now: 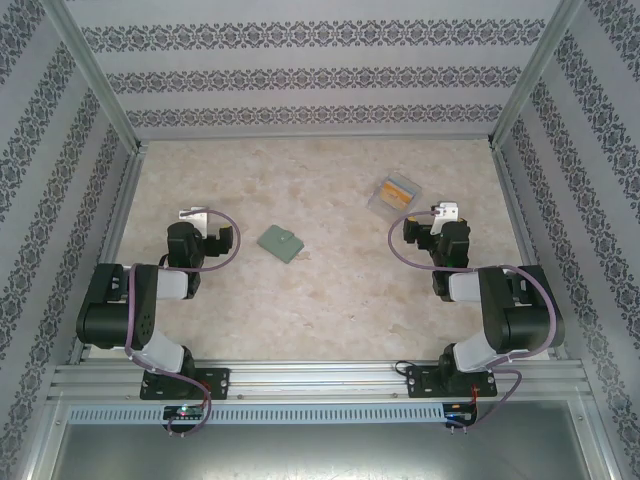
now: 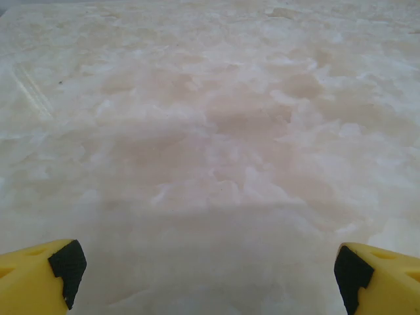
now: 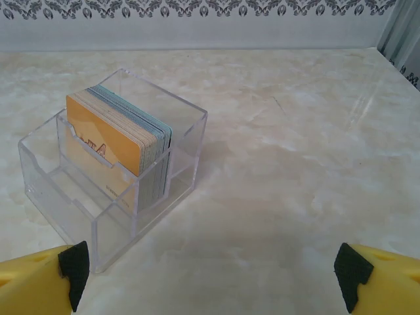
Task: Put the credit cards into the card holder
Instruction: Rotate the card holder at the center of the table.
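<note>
Because walls [image 1: 320, 60] stand on three sides, the room looks like a little box, and the walls are pale with rows of dark flower shapes. Silver metal posts [image 1: 95, 70] go up at the corners. The tabletop [image 1: 330, 310] is big and flat, cream and light brown like stone, and it is a bit shiny. Two black arms sit at the near edge, the left arm [image 1: 125, 310] and the right arm [image 1: 510, 310], both bent and low. A clear plastic case [image 3: 184, 131] stands on the far right part of the tabletop, just past the right arm. The credit cards [image 3: 115, 147] stand up on edge inside it in a tight stack, with an orange-yellow one in front and blue-green ones behind. The card holder [image 1: 281, 243] is a small grey-green square. It lies flat and shut near the middle of the tabletop, between the arms and well apart from the case. The left fingers [image 2: 65, 266] are yellow with black pads, spread wide over bare tabletop, holding nothing. The right fingers [image 3: 72, 262] are spread wide too, near the case but not touching it.
</note>
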### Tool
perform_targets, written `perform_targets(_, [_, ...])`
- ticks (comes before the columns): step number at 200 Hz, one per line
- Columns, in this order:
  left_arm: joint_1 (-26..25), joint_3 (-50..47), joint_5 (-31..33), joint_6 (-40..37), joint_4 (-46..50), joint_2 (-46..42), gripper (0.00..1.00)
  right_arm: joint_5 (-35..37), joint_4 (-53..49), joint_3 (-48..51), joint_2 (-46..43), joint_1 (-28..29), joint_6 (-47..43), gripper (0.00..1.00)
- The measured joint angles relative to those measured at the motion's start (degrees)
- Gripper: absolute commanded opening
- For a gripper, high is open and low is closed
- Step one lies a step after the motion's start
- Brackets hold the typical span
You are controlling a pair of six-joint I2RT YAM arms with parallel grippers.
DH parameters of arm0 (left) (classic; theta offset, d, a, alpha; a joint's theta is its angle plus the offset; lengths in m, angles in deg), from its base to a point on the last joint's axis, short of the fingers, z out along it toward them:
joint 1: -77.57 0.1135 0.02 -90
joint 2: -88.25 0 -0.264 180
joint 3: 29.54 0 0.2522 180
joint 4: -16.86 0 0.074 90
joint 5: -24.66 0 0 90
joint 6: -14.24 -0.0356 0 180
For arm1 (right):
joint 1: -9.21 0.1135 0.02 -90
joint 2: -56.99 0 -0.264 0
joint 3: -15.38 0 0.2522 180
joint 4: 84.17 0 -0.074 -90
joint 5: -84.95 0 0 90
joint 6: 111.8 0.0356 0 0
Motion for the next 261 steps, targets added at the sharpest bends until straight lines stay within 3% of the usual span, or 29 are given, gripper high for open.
perform_targets(196, [0.0,0.0,0.0,0.0,0.0,0.0,0.99,0.7,-0.22,0.0,-0.15,-0.61,-0.09,0.98])
perform_targets(261, [0.0,0.0,0.02,0.0,0.0,0.0,0.99,1.11,-2.19,0.11,-7.04,-1.9,1.36,0.98])
